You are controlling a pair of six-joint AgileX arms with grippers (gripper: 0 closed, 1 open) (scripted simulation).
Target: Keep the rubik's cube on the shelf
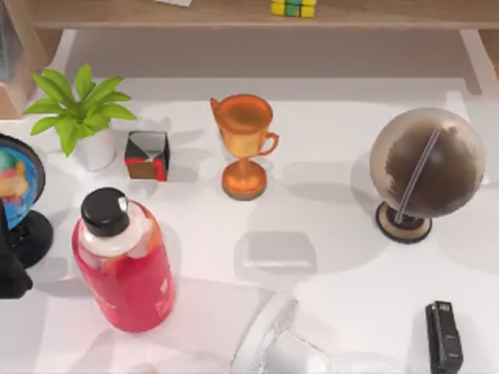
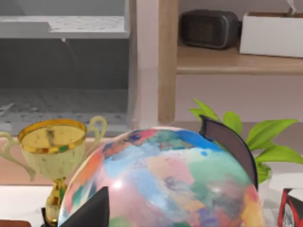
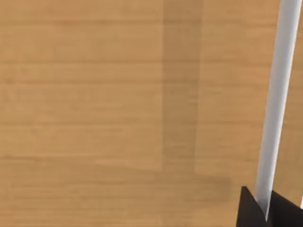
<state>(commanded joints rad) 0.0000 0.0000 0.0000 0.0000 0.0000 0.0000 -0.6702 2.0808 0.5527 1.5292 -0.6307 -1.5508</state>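
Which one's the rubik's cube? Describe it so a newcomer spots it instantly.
Start at the long light-brown wooden shelf along the far edge of the top view. The rubik's cube sits on it, right of centre, beyond the orange trophy. Its bright yellow and green tiles separate it from the black, red and grey cube down on the white table.

Cube (image 1: 294, 8): yellow and green tiles. Shelf (image 1: 234, 14): light-brown wood grain. Tabletop (image 1: 327, 195): white. Trophy (image 1: 245, 144): orange-gold. Plant (image 1: 78, 105): green leaves, white pot. Patched cube (image 1: 147, 155): black, red and grey diagonals. Bottle (image 1: 125, 261): red body, black cap. Left globe (image 2: 161, 184): many-coloured patches, black arc. Right globe (image 1: 426, 164): brown and beige mottling, dark base. Stapler (image 1: 444, 336): black
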